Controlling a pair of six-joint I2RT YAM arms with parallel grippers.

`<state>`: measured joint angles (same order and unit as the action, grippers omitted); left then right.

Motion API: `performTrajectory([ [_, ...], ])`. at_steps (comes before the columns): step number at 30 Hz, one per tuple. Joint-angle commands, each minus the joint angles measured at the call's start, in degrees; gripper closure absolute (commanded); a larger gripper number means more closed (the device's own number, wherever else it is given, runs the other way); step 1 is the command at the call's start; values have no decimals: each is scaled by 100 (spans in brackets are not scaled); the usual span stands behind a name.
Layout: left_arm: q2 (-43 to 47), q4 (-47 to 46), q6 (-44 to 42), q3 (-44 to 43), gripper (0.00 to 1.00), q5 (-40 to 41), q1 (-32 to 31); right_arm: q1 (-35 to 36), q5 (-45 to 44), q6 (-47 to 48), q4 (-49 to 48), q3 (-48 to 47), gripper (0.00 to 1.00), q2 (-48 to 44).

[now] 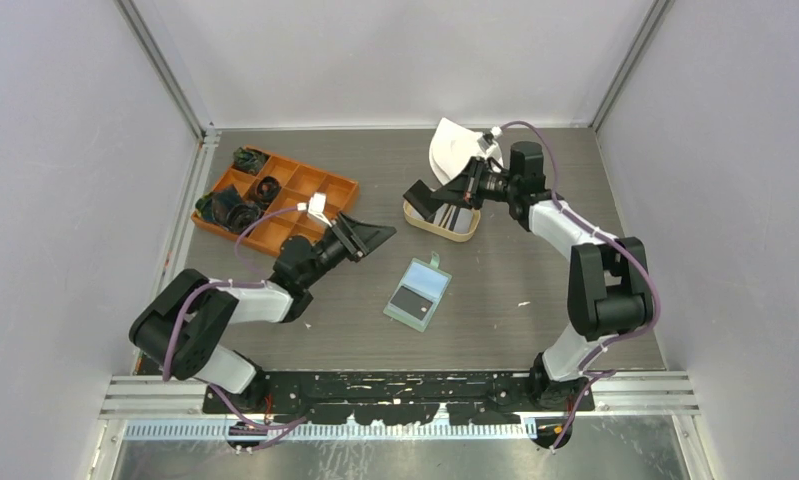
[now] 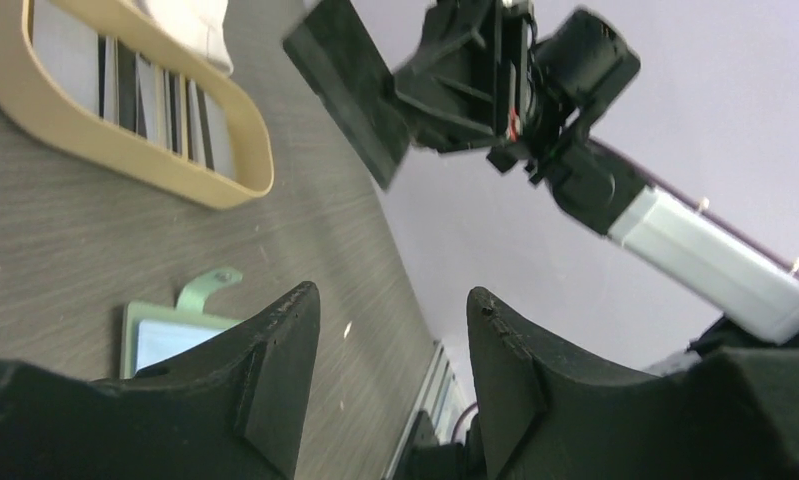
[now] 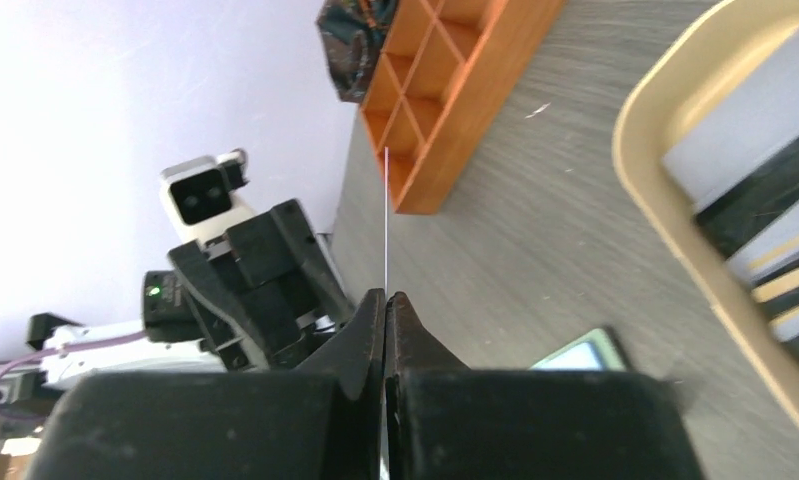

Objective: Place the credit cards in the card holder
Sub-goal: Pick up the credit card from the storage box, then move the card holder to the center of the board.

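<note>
Lying open near the middle of the bench (image 1: 535, 300), the card holder (image 1: 418, 293) shows what may be one dark card (image 1: 409, 301) already in its pocket. Beyond it the left tool (image 2: 390, 340) hovers with jaws apart, empty. The right tool (image 3: 386, 300) pinches a black card (image 2: 347, 95) above the tan tray (image 2: 125, 160), where several credit cards (image 2: 155, 90) wait toward the far edge.

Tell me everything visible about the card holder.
The card holder lies open and flat on the grey table, on the robot's side of the tan tray and apart from it. It has sage-green edging, pale blue-grey inner panels and a small green tab at its far edge. A dark card sits on its nearer half.
</note>
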<state>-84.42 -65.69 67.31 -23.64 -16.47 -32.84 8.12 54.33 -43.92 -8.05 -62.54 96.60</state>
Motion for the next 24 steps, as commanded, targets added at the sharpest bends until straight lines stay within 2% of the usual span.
performTrajectory([
  [1,-198,-893,212,-454,43,689,-113,124,317,-662,-1121,223,99,-806],
  [9,-566,-921,483,-898,42,1114,-234,372,340,-841,-1445,455,99,-1257],
  [20,-177,-611,325,-1089,43,1180,-394,665,351,-720,-1412,514,99,-1427],
  [21,-153,-595,319,-1082,45,1187,-396,705,367,-695,-1413,523,99,-1443],
  [24,-120,-618,350,-1088,60,1190,-392,805,371,-581,-1409,584,99,-1534],
])
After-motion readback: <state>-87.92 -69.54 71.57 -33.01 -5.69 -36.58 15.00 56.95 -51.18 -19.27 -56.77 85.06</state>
